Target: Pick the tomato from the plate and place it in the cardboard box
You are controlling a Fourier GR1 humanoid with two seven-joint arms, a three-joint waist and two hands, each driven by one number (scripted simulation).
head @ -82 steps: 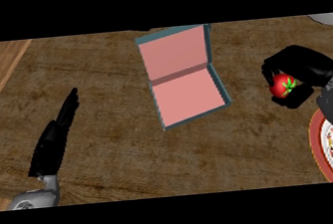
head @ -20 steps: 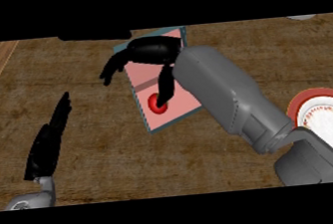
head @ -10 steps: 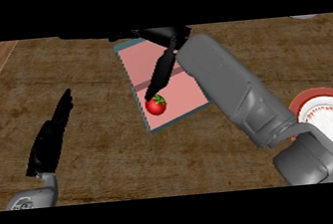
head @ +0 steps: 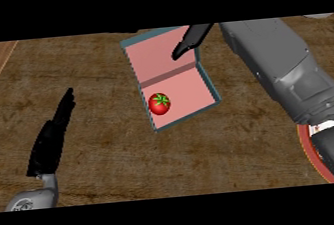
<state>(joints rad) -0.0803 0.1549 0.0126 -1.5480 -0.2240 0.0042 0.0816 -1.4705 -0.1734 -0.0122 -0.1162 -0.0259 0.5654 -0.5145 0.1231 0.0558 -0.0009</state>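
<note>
Tomato (head: 160, 104) now lies free in cardboard box (head: 168, 76); right hand (head: 190, 39) has let go, fingers straight (placement looks done); left hand (head: 52, 136) rests flat.

Right forearm (head: 284, 69): a broad grey shell built of flat, faceted panels, lighter along its upper faces and darker in the seams between plates; near the lower edge it widens into a bulkier, rounded dark-grey segment. Right hand (head: 191, 38): matte black, with slim tapering fingers (only part of it shows beyond the forearm). Left hand (head: 52, 137): matte black, long and narrow, tapering to a point. Left forearm (head: 33, 198): a short grey stub with a rounded, metallic-looking cuff where it joins the black hand.
</note>
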